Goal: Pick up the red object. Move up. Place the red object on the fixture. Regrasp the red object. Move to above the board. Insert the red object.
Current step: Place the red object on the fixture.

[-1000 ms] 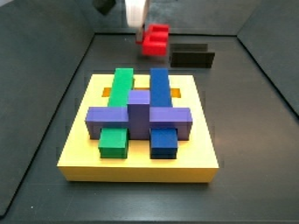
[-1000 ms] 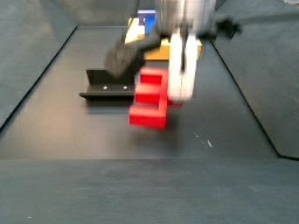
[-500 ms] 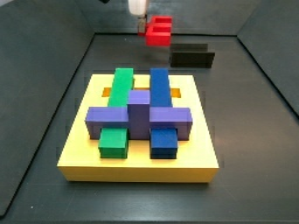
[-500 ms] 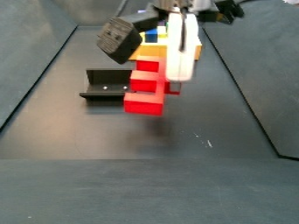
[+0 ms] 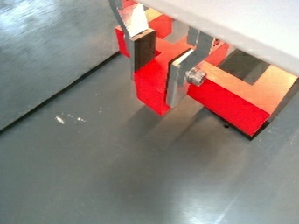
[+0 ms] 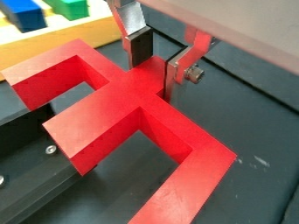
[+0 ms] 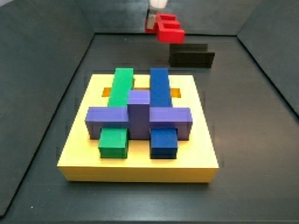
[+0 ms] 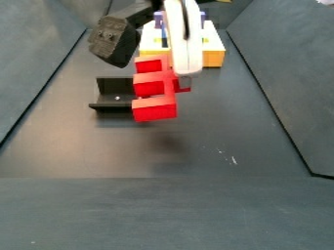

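The red object (image 8: 156, 88), a three-pronged block, hangs in the air, clamped at its bar between the fingers of my gripper (image 8: 182, 61). In both wrist views the silver fingers (image 5: 179, 80) (image 6: 176, 74) press on the red block (image 5: 149, 86) (image 6: 117, 112). In a side view the gripper (image 7: 156, 17) holds the block (image 7: 167, 31) high above the back of the floor, just behind the black fixture (image 7: 193, 57). The fixture also shows below and left of the block (image 8: 115, 96) and under it in a wrist view (image 6: 35, 179). The yellow board (image 7: 140, 159) lies nearer the front.
The board carries purple (image 7: 138, 114), green (image 7: 114, 140) and blue (image 7: 163, 140) blocks. Its yellow edge and a green block show in a wrist view (image 6: 52, 39). Dark walls enclose the grey floor (image 8: 170, 186) on both sides.
My gripper has risen with the red object, which now hangs higher above the floor and closer over the fixture. The board and fixture have not moved.
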Motion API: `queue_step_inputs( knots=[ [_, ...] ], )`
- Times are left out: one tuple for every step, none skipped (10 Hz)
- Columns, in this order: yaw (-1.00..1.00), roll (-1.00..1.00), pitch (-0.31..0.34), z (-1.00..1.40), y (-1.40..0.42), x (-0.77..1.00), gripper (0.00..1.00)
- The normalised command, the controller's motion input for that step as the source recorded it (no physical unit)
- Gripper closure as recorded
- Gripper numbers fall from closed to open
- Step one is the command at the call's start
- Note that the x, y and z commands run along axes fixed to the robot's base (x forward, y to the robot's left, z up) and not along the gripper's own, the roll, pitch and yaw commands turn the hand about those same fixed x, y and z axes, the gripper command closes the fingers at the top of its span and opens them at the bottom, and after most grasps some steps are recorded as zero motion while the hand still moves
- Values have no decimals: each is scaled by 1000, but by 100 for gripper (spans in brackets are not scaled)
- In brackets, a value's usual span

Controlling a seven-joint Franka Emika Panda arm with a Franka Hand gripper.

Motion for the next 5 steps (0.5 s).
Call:
queue_step_inputs(
  knots=[
    [554, 0, 469, 146, -97, 437, 100],
    [571, 0, 446, 163, -89, 417, 100],
    [594, 0, 426, 166, -91, 389, 100],
    [551, 0, 446, 240, -103, 409, 100],
    [531, -57, 431, 254, -100, 406, 100]
  ],
)
